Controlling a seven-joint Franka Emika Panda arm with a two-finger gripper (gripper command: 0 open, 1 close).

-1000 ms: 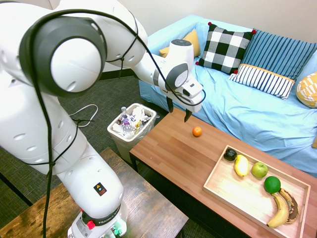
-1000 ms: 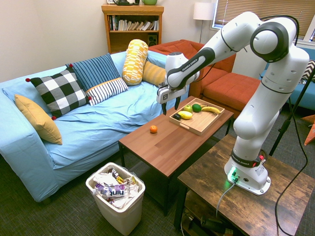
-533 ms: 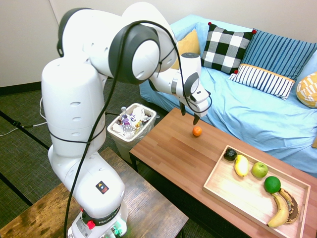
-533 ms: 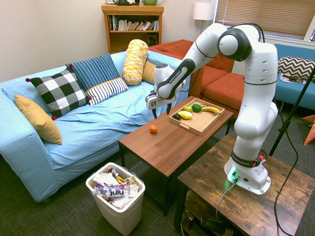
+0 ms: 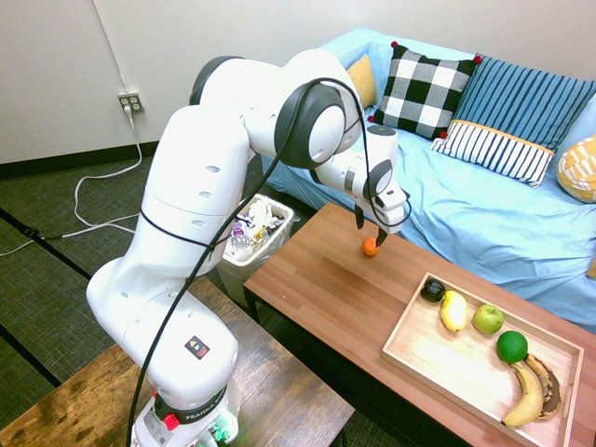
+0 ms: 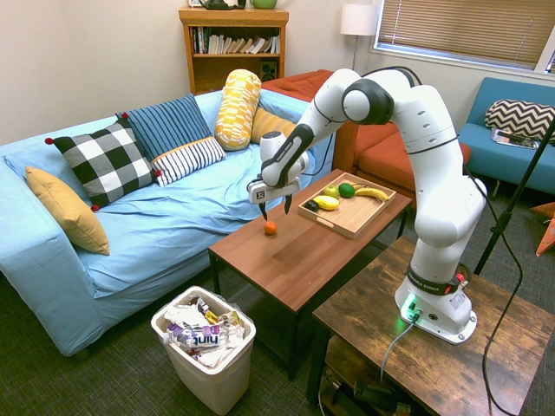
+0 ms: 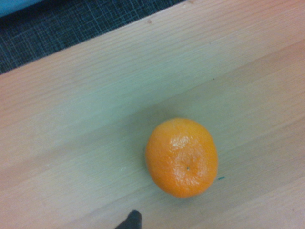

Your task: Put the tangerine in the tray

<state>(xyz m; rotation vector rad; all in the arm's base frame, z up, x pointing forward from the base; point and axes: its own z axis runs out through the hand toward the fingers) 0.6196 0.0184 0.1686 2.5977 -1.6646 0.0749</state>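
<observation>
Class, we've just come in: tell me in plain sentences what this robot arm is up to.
The white robot arm holds its open gripper just above a small round orange tangerine, which rests on the brown wooden coffee table. Nothing is gripped. The shallow light-wood tray already carries other fruit, including a green apple; the tangerine isn't in it yet.

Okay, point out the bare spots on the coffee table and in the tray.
Coffee table: bare between the tangerine and tray. Tray: bare along the side nearest the robot's base. Crowded: the tray's sofa side, lined with fruit.
</observation>
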